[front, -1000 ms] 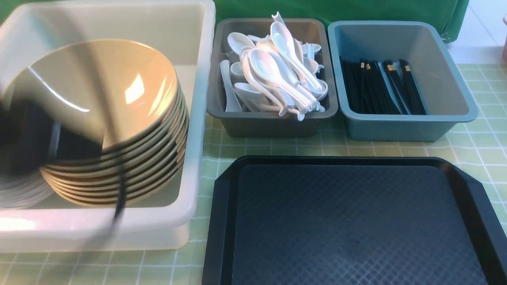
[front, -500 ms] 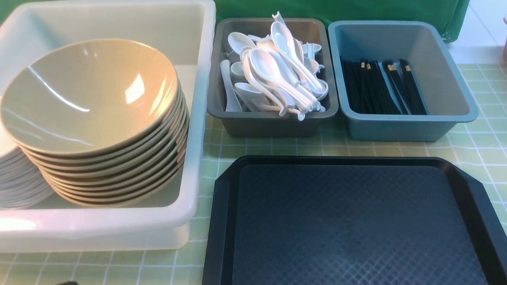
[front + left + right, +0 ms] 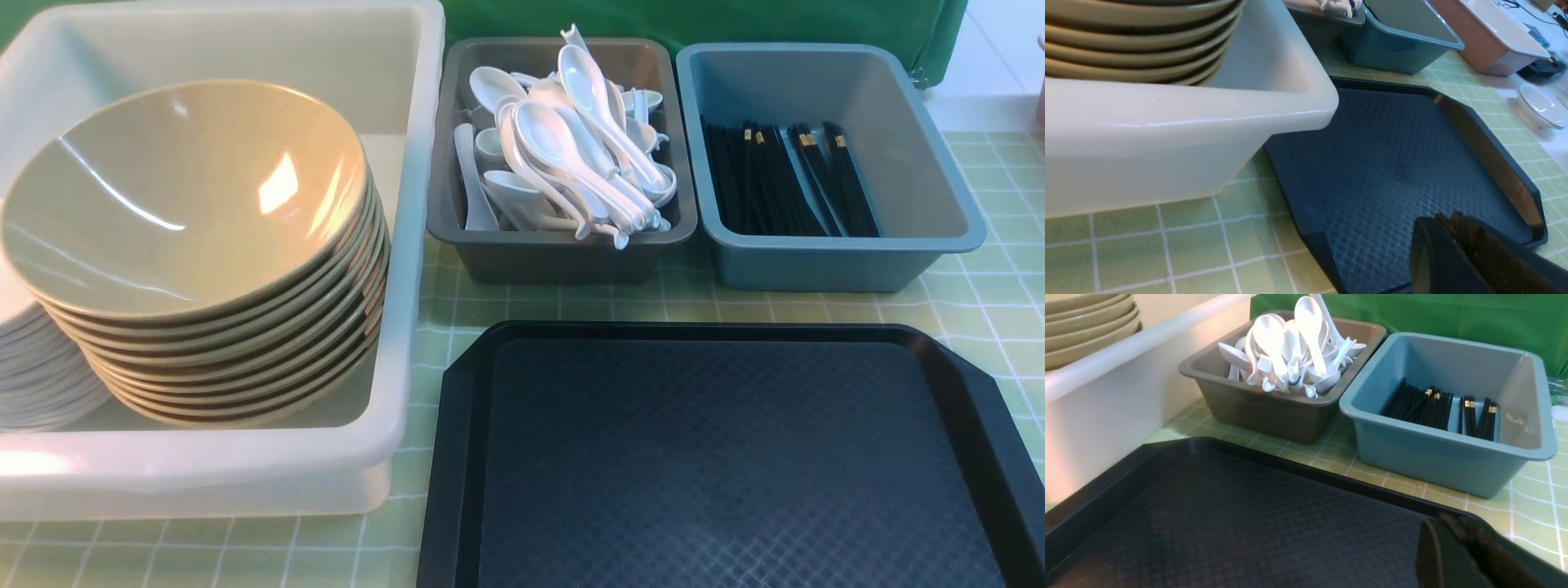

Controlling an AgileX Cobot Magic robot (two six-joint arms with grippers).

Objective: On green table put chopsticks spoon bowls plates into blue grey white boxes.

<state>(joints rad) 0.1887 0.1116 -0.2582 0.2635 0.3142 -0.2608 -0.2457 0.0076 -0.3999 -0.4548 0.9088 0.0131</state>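
You have the white box (image 3: 408,269) at the left of the green table (image 3: 992,294), holding a tall stack of tan bowls (image 3: 188,212) that leans a little away from the box's right wall, with a stack of white plates (image 3: 33,384) just beside it at the box's left edge. To its right stands the grey box (image 3: 563,253), piled with white spoons (image 3: 571,155) that rise above its rim, and touching that box's right side is the blue box (image 3: 824,261), where the black chopsticks (image 3: 784,184) lie flat on the floor, gold bands toward the far end. The black tray (image 3: 735,457) sits in front of the two small boxes, its left edge just beside the white box, with nothing on its textured floor. Neither arm shows in your front view. Your left gripper (image 3: 1457,249) shows only at the corner of its wrist view, over the tray's near part, jaws pressed together on nothing. Your right gripper (image 3: 1461,551) likewise hangs over the tray's right near rim, jaws together and holding nothing.
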